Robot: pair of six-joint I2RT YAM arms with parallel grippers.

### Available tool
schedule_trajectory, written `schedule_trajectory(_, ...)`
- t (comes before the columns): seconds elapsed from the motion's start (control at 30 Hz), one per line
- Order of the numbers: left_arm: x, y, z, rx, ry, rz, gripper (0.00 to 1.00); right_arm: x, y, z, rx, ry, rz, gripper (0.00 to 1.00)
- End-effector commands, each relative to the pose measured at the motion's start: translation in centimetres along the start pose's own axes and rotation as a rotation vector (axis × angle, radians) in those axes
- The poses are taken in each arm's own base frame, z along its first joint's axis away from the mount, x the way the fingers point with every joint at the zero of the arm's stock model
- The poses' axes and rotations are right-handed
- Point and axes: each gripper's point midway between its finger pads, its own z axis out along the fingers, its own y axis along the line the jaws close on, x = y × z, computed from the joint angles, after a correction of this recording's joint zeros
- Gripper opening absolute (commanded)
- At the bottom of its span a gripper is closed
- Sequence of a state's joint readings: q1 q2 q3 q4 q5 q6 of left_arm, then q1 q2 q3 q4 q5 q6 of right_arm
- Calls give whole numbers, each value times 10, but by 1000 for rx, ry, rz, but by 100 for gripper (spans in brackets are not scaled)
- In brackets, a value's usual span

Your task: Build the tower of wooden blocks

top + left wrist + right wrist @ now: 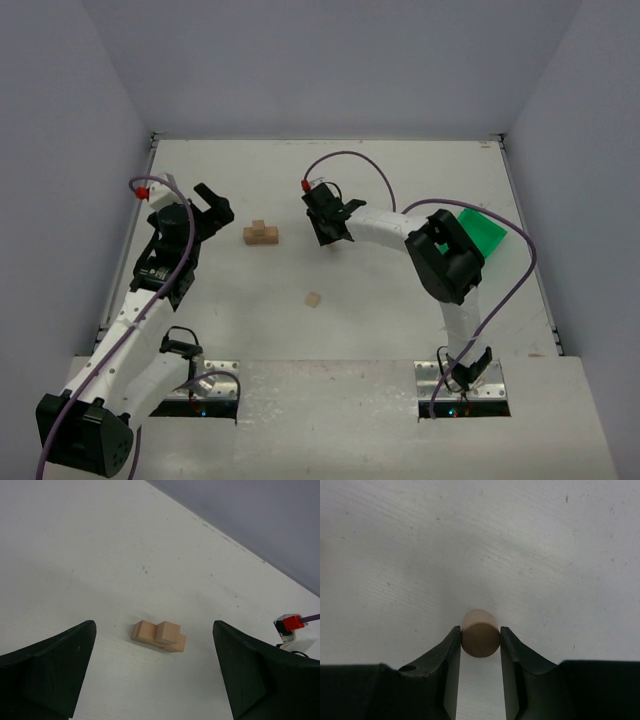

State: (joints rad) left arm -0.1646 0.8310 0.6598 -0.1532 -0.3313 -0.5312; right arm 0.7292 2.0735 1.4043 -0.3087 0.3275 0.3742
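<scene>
The right gripper (480, 629) is clamped on a round wooden peg (480, 640) by its curved sides, right of the small stack of blocks (261, 234) — the peg could roll or twist out. The left gripper (216, 203) gapes wide high above the table, well clear of the stack. A loose cube (313, 299) lies nearer.

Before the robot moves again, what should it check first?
1. Right gripper jaws shut on the round peg: ok.
2. Peg lifted off the table: cannot tell.
3. Left gripper open, holding nothing: ok.
4. Started tower sitting flat: ok.
5. Nothing between peg and tower: ok.
6. Loose cube lying apart from both arms: ok.
</scene>
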Motion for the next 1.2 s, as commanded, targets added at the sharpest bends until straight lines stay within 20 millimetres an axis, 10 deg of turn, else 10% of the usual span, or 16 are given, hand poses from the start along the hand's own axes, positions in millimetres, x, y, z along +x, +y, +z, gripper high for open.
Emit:
schedule_trajectory(0.0, -11, -4, 0, 15, -43, -19, 100, -25, 15, -19, -120, -105, -54, 26)
schedule_trajectory(0.27, -9, 9, 3, -47, -67, -52, 100, -102, 62, -76, -291, -350, -326, 24)
schedule_trajectory(0.6, -4, 39, 10, -225, -68, -108, 100, -142, 136, -75, -366, -373, -407, 24)
schedule_trajectory(1.17, 8, 64, 28, -297, 12, -135, 100, -151, 171, -60, -325, -375, -479, 25)
